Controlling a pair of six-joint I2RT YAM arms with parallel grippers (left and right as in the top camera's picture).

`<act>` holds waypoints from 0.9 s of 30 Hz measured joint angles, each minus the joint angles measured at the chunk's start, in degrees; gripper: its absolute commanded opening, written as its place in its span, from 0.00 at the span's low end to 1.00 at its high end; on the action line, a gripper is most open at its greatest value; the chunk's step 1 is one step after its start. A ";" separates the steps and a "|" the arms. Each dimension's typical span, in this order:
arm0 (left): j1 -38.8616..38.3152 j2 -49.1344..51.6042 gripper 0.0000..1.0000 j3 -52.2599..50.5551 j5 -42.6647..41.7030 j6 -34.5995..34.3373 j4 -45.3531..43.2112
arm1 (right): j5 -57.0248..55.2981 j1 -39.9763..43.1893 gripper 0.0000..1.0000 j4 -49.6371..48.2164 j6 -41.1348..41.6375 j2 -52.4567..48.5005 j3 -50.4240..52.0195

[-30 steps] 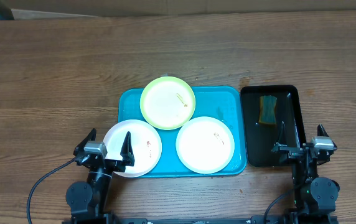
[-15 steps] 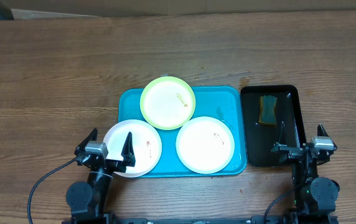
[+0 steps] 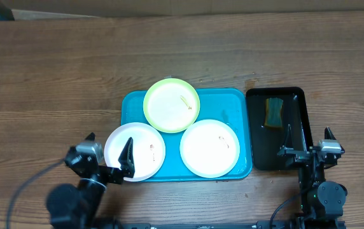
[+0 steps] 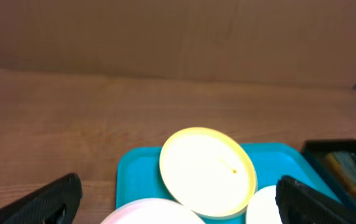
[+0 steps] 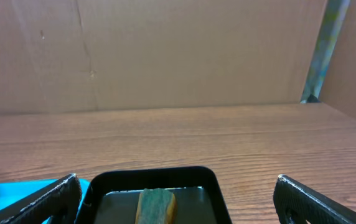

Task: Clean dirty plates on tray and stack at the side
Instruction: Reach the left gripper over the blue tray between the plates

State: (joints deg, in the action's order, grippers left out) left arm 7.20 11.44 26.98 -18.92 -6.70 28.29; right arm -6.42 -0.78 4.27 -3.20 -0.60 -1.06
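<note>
Moved: my left arm has swung toward 9 o'clock and twisted since the earlier overhead view; my right arm, the plates and both trays lie as they did.
Left pincer: spread wide, pinching nothing, hanging over the near-left white plate.
Right pincer: spread wide and empty, over the near end of the black tray.
Tray: turquoise, mid-surface, with the black tray just beside it at 3 o'clock.
Green plate: at the tray's 12 o'clock, overhanging the far rim and overlapping both white plates.
White plates: one at 7 o'clock, jutting past the left rim; one at 5 o'clock, inside the rim.
Dirt: small red-orange marks show on all three.
Sponge: lying in the black tray, untouched.
Done: nothing, as I judge it; no plate wiped, no stack at the side.
Left: fetch the sponge, wipe each plate, stack all three off the tray.
</note>
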 measured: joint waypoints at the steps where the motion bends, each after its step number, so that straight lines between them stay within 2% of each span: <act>1: 0.00 4.39 1.00 4.96 -0.13 0.59 3.28 | 0.02 0.00 1.00 0.04 -0.02 0.00 0.00; 5: 0.00 23.52 1.00 22.40 -1.53 2.05 18.93 | 0.02 0.00 1.00 0.02 0.00 0.00 0.00; 9: 0.00 44.02 1.00 37.68 -7.34 1.88 32.13 | -0.02 0.00 1.00 0.02 0.00 0.02 0.00; 10: 0.00 52.28 0.89 43.28 -11.67 0.96 35.32 | -0.02 0.00 1.00 0.09 0.00 0.02 0.00; 11: 0.00 55.04 0.61 44.57 -13.07 0.76 36.09 | -0.02 0.00 1.00 0.02 0.00 0.00 0.00; 12: 0.00 58.93 0.39 46.95 -15.54 0.57 38.69 | 0.00 0.00 1.00 0.09 0.00 0.00 0.00; 15: -0.15 66.90 0.27 49.68 -20.55 -1.16 39.56 | 0.00 0.00 1.00 0.04 0.00 0.02 0.00; 19: -2.43 74.62 0.26 49.83 -21.11 -3.08 42.29 | -0.02 0.00 1.00 0.04 0.02 0.02 0.00; 23: -8.87 78.75 0.31 49.83 -13.73 -6.75 45.24 | 0.00 0.00 1.00 0.04 0.00 0.00 0.00; 27: -18.64 80.13 0.37 49.83 -5.01 -11.67 46.07 | -0.02 0.00 1.00 0.04 -0.02 0.02 0.00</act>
State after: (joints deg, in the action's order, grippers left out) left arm -11.44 91.57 76.82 -23.92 -18.37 74.37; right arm -6.44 -0.78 4.32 -3.22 -0.58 -1.06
